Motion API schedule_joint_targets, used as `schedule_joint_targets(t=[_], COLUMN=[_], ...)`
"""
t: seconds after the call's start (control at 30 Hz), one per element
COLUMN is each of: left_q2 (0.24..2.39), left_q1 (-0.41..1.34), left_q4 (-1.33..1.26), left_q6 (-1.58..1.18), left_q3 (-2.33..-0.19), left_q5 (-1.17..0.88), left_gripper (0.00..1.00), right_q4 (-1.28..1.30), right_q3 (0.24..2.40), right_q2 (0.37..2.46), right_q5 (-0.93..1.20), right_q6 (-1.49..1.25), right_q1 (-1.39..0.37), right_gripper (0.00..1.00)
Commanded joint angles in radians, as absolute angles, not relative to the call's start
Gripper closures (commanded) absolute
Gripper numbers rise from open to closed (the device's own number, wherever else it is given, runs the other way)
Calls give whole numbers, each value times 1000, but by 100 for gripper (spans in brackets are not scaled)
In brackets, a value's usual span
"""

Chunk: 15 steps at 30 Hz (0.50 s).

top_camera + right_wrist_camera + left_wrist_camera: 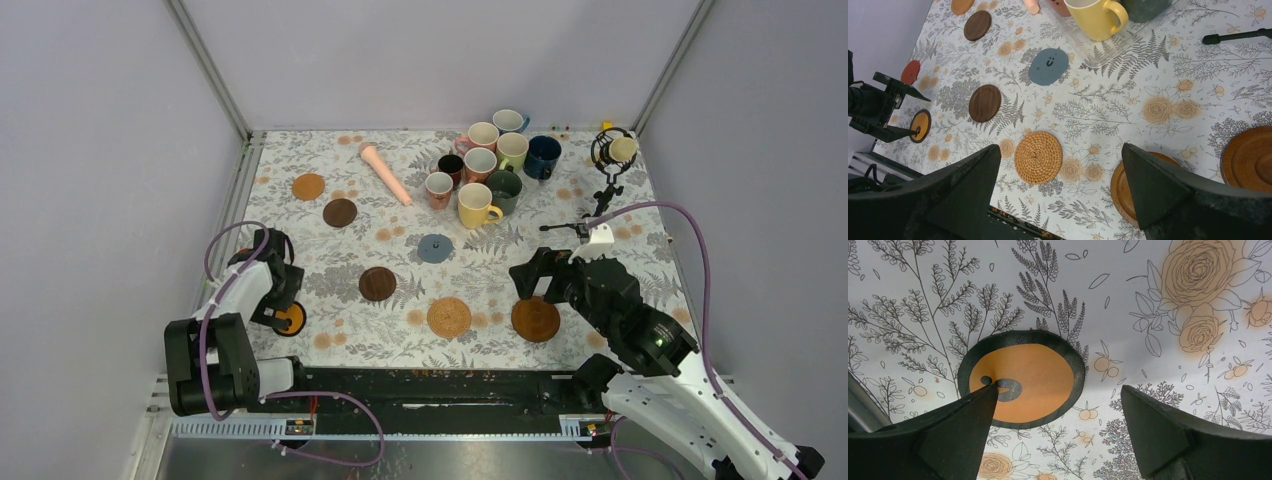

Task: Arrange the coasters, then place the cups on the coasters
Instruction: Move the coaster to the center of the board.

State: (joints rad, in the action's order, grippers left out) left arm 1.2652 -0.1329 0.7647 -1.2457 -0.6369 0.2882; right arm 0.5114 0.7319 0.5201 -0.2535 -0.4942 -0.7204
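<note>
A black-rimmed coaster with an orange face lies flat on the flowered cloth. My left gripper hangs open over it, its left fingertip above the coaster's middle and nothing held. From above, this coaster sits at the near left. My right gripper is open and empty above the near right, behind an orange wood coaster and to the right of a tan woven coaster. Dark brown coasters, a grey-blue one and an orange one lie spread out. The cups stand clustered at the back.
A long pink stick lies left of the cups. A small black microphone on a tripod stands at the back right. A red coaster and another wooden disc show in the right wrist view. Walls enclose three sides.
</note>
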Motion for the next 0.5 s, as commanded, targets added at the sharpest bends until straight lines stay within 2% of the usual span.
schedule_joint_targets(t=[0.0,0.17,0.47], left_q2=[1232,1146,1322], left_q1=[-138,-161,-209], left_q4=[798,874,873], left_q6=[-1262,-1308,-1257], left_q3=[-650,-664,-687], left_q5=[318,496,411], left_gripper=[4,3,1], right_q4=[505,505,505], right_q3=[769,766,776], right_q2=[534,530,510], right_q5=[-285,-274,-253], right_q6=[-495,-493,-476], right_q1=[-726,-727,-727], right_gripper=[1,0,1])
